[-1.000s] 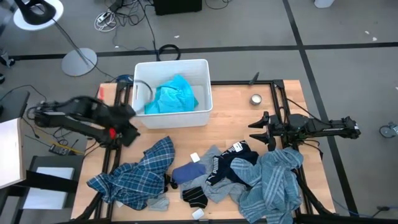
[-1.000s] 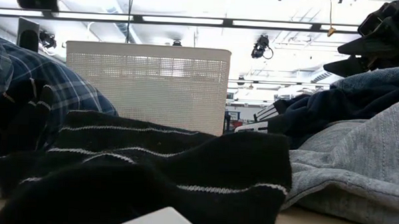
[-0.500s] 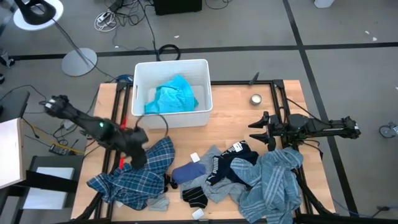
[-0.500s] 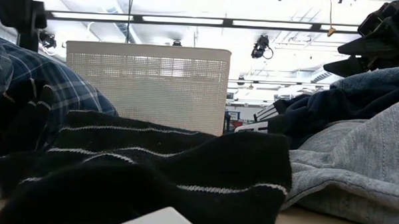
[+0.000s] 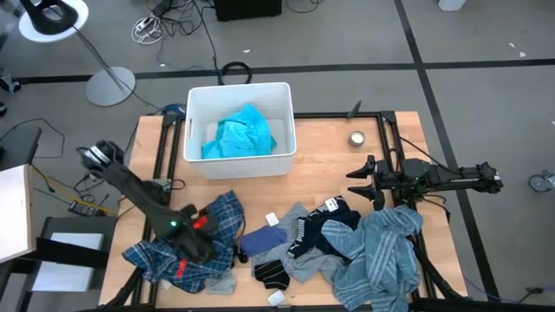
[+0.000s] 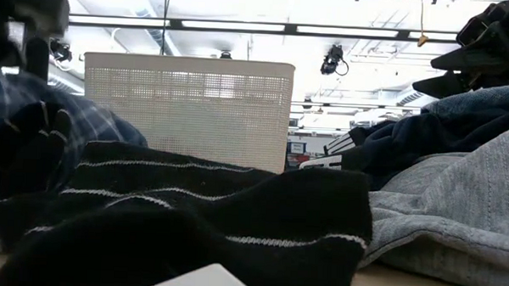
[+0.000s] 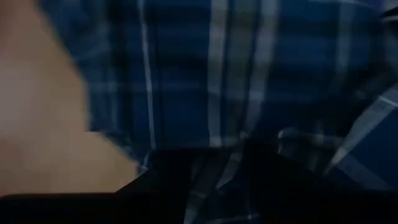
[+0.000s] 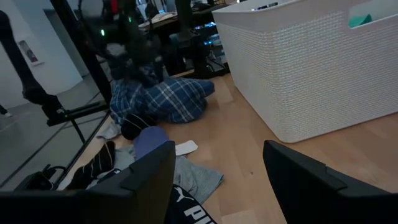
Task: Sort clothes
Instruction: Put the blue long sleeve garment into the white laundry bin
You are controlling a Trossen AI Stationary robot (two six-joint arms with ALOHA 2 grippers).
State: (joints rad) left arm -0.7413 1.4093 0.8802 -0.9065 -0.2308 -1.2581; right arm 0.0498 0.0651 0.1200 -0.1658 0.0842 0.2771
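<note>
A turquoise shirt (image 5: 238, 134) lies inside the white bin (image 5: 284, 130) at the table's far side. The blue plaid shirt (image 5: 146, 256) lies crumpled at the near left. My left gripper (image 5: 199, 247) is down over the shirt's right part; the left wrist view shows the plaid (image 7: 249, 81) close up, with the dark fingers apart (image 7: 214, 186). The navy piece (image 5: 260, 240), black-striped piece (image 5: 271, 273), grey piece (image 5: 299, 230) and light-blue striped shirt (image 5: 381, 251) lie along the near edge. My right gripper (image 5: 355, 183) waits open above the table's right half. My left gripper comes at the blue plaid shirt's right part (image 7: 211, 137) from above, pointing down, with plaid cloth showing between its fingers. Whether the fingers touch the cloth I cannot tell, since the view is blurred.
A small round metal thing (image 5: 356, 138) sits at the far right. Small white tags (image 5: 272, 219) (image 5: 276, 297) lie among the clothes. Black frame rails (image 5: 386, 139) run along both sides. Bare wood shows between the bin and the clothes (image 5: 295, 191).
My left gripper has swung from beside the bin's left wall toward the table's near edge and come down over the blue plaid shirt. The clothes and my right arm have stayed where they were.
</note>
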